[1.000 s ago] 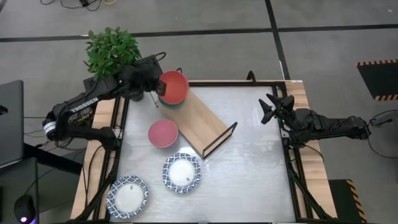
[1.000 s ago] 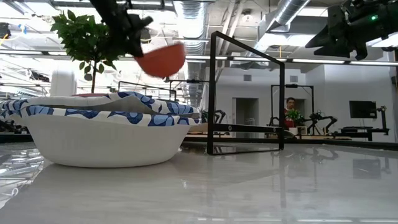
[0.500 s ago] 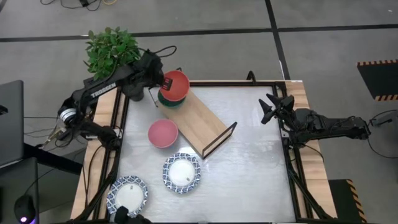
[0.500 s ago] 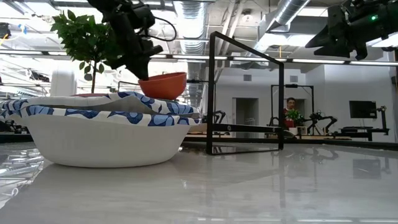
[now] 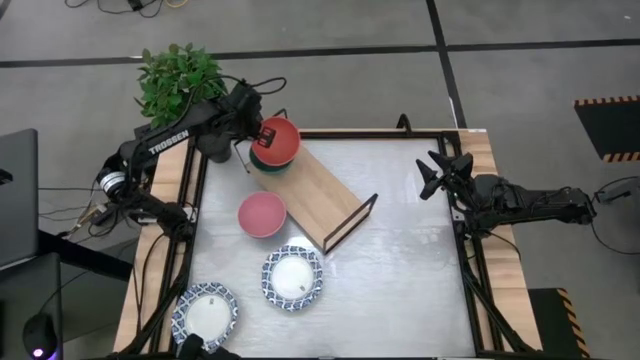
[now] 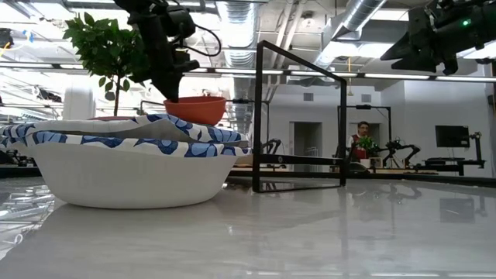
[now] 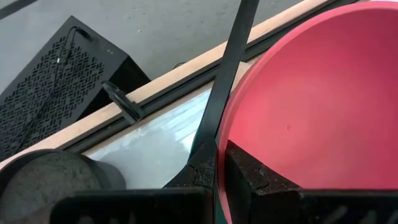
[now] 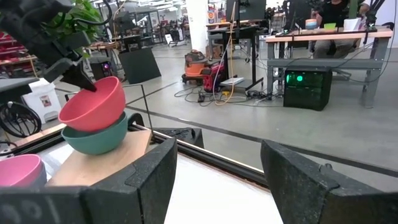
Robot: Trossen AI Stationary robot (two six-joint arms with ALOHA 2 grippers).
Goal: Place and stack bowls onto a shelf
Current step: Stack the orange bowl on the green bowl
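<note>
The shelf [image 5: 318, 192] lies diagonally in the upper middle of the high view. On its upper left end, the red bowl [image 5: 279, 141] sits inside the teal bowl [image 8: 94, 138]. The left gripper [image 5: 262, 134] is closed on the rim of the red bowl. The pink bowl [image 5: 262, 214] stands just left of the shelf. The right gripper [image 5: 437, 172] waits open at the right edge of the table.

High overhead; low table-level (both see shelf [image 5: 318, 190])
</note>
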